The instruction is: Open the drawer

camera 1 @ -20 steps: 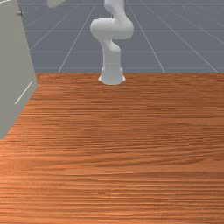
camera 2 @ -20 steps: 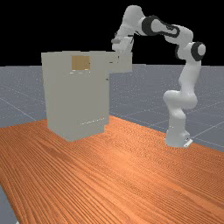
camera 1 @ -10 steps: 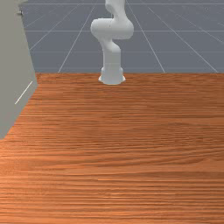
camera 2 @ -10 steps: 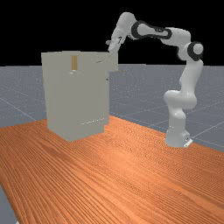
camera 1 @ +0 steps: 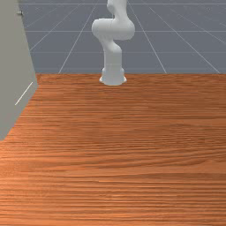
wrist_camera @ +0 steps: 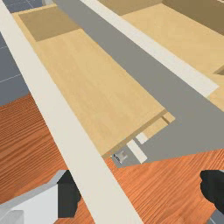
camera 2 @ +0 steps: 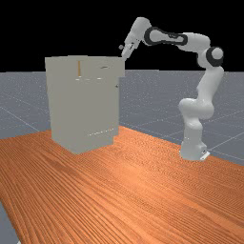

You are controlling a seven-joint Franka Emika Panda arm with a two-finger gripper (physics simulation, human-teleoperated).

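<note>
Drawer (camera 2: 121, 67) and gripper (camera 2: 124, 52) are close together in the far view: the drawer is at the top of the grey cabinet (camera 2: 71, 105), its end sticking out a little past the cabinet's body toward the arm (camera 2: 164, 36), and the gripper is just above that end, tilted. Whether they touch, I cannot tell.

In the wrist view the gripper's fingers (wrist_camera: 68, 196) stand wide apart with nothing pinched between them. A long pale strip (wrist_camera: 65, 135) (an edge of some panel, by its look) runs between them, right beside one finger and well apart from the other. Past the fingers lie a tan wooden floor (wrist_camera: 87, 74), a grey panel (wrist_camera: 175, 109) and a small metal knob (wrist_camera: 119, 156), which neither finger holds.

The front view has the cabinet's side at its left, above the orange-brown table (camera 1: 132, 154), and the arm's base near the table's far edge.
</note>
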